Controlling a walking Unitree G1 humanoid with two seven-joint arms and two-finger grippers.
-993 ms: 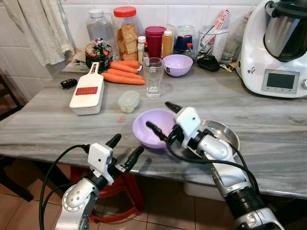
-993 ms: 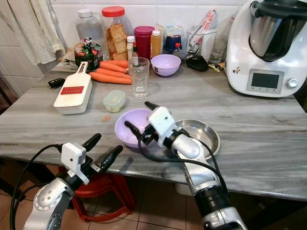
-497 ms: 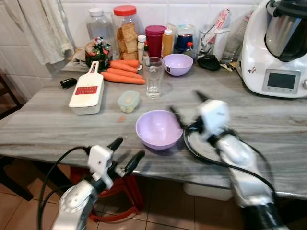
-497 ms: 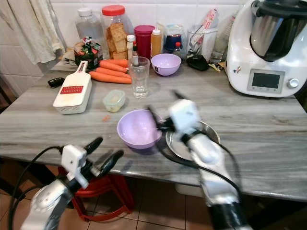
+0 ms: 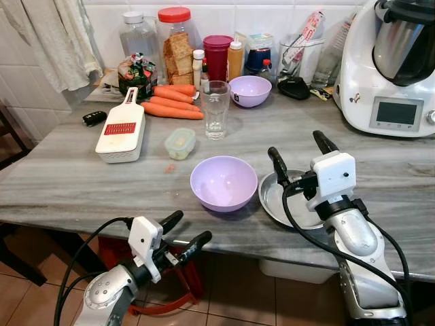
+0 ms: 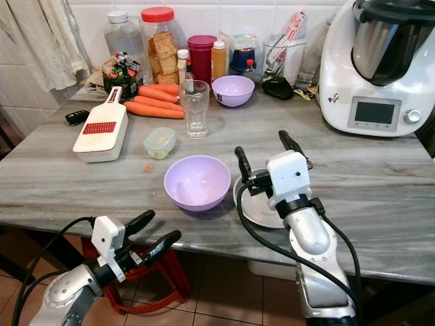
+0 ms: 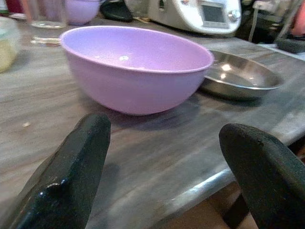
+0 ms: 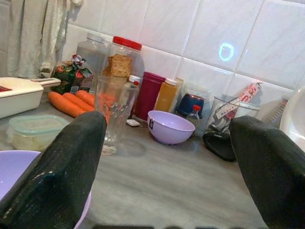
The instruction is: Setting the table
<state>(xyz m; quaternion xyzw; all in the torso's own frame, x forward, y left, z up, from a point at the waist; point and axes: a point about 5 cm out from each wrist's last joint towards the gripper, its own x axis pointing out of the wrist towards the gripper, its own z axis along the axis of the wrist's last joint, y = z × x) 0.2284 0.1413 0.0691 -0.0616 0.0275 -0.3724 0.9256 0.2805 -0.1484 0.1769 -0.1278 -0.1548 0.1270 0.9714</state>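
Note:
A lilac bowl (image 5: 224, 183) sits empty near the front edge of the grey marble table (image 5: 81, 180). Right beside it lies a shallow steel plate (image 5: 280, 201). My right gripper (image 5: 299, 152) hovers open above that plate, fingers pointing toward the back wall, holding nothing. My left gripper (image 5: 185, 231) hangs open just above the table's front edge, in front of the bowl, which looms close in the left wrist view (image 7: 136, 67). A second lilac bowl (image 5: 250, 90) and a clear drinking glass (image 5: 216, 109) stand farther back.
A white grater (image 5: 122, 127), a small lidded tub (image 5: 180, 142) and carrots (image 5: 170, 105) lie at the left. Jars and bottles (image 5: 175, 47) line the tiled wall. A white kitchen machine (image 5: 394, 68) fills the back right. A red stool (image 5: 166, 272) stands under the table.
My right gripper has moved away from the lilac bowl, swung right and now hovers over the steel plate. The bowl stays put. The left arm has barely shifted.

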